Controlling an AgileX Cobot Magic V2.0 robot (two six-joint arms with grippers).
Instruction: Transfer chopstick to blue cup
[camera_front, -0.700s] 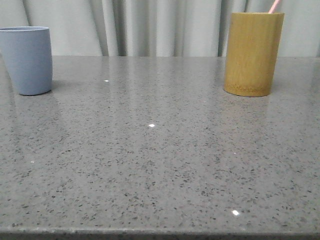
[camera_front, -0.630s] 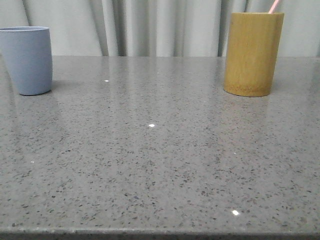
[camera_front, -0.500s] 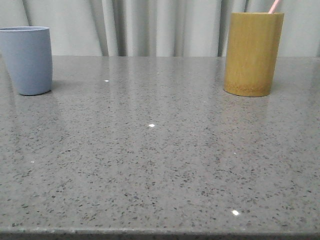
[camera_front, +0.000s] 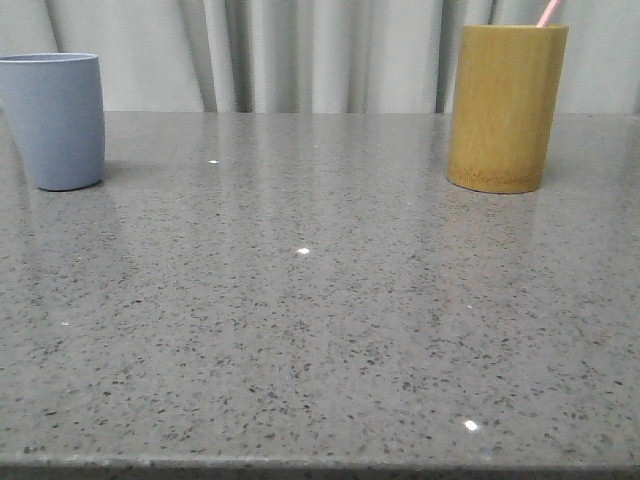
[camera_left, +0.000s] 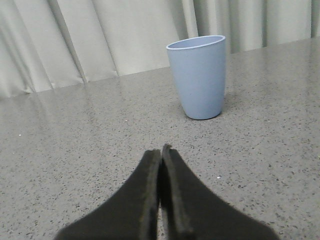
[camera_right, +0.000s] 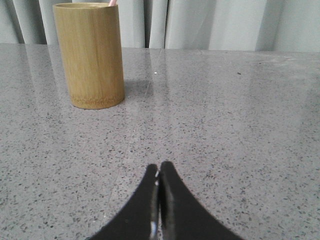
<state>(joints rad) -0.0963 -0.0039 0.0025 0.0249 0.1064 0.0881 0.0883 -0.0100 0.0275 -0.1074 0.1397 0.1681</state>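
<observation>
Nothing is moved yet: the chopstick (camera_front: 548, 12) stands in the bamboo holder (camera_front: 506, 106), well apart from the blue cup (camera_front: 56, 120) (empty, seemingly). Left gripper (camera_left: 160, 153) and right gripper (camera_right: 158, 170) fingers are pressed together, holding nothing.

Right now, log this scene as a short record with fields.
chopstick: pink tip sticking out of the bamboo holder
blue cup: upright, front view's far left, apart from the holder
left claw: shut, holding nothing, facing the blue cup
right claw: shut, holding nothing, facing the holder
table: grey speckled stone
</observation>
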